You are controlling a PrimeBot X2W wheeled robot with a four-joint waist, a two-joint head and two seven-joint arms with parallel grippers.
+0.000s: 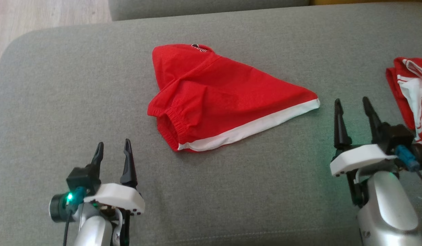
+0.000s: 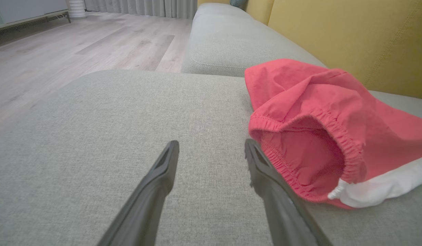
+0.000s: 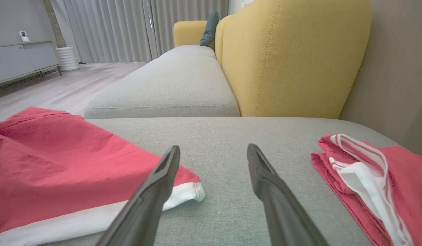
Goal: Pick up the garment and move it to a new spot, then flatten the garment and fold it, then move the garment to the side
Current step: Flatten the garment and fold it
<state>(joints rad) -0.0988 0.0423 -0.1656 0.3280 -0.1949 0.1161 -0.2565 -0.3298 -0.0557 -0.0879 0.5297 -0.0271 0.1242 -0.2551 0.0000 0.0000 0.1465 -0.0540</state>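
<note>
A red garment [image 1: 217, 94] with a white side stripe and an elastic waistband lies rumpled on the grey sofa cushion [image 1: 60, 85]. Its waistband opening [image 2: 310, 160] faces my left gripper [image 1: 113, 147], which stands open just to the near left of it, touching nothing. My right gripper [image 1: 351, 103] is open too, with nothing between its fingers, just right of the garment's white-edged corner [image 3: 183, 191]. Both grippers [image 2: 211, 145] [image 3: 213, 150] hover low over the cushion.
A second red and white garment [image 1: 410, 99] [image 3: 371, 177] lies folded at the cushion's right edge. A yellow backrest [image 3: 289, 54] rises behind the cushion, another grey seat [image 3: 170, 85] extends beyond, and wooden floor [image 2: 60, 48] lies off the left side.
</note>
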